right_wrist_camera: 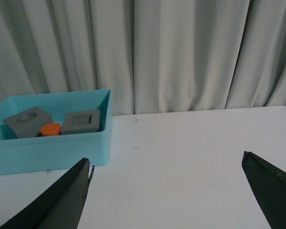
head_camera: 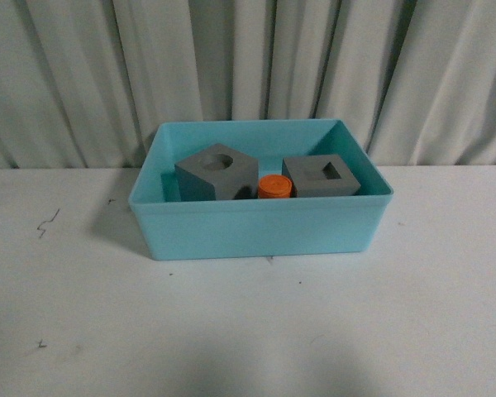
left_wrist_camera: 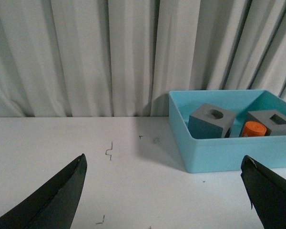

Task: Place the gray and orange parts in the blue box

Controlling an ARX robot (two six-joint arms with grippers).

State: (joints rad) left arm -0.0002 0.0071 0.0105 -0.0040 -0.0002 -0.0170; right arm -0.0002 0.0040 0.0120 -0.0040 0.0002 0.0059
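Note:
The blue box (head_camera: 256, 231) stands on the white table, at the back middle. Inside it are the gray cube with a round recess (head_camera: 217, 171), the orange cylinder (head_camera: 274, 187) and the gray cube with a square recess (head_camera: 321, 176). The left wrist view shows the box (left_wrist_camera: 219, 155), round-recess cube (left_wrist_camera: 210, 121), cylinder (left_wrist_camera: 254, 129) and square-recess cube (left_wrist_camera: 274, 121). The right wrist view shows the box (right_wrist_camera: 47, 150), both cubes (right_wrist_camera: 26, 121) (right_wrist_camera: 81, 121) and the cylinder (right_wrist_camera: 51, 129). My left gripper (left_wrist_camera: 163, 163) and right gripper (right_wrist_camera: 167, 164) are open and empty, apart from the box. Neither arm shows in the front view.
A white pleated curtain (head_camera: 248, 66) hangs behind the table. The white tabletop (head_camera: 248, 331) has small dark marks at the left (head_camera: 46, 222).

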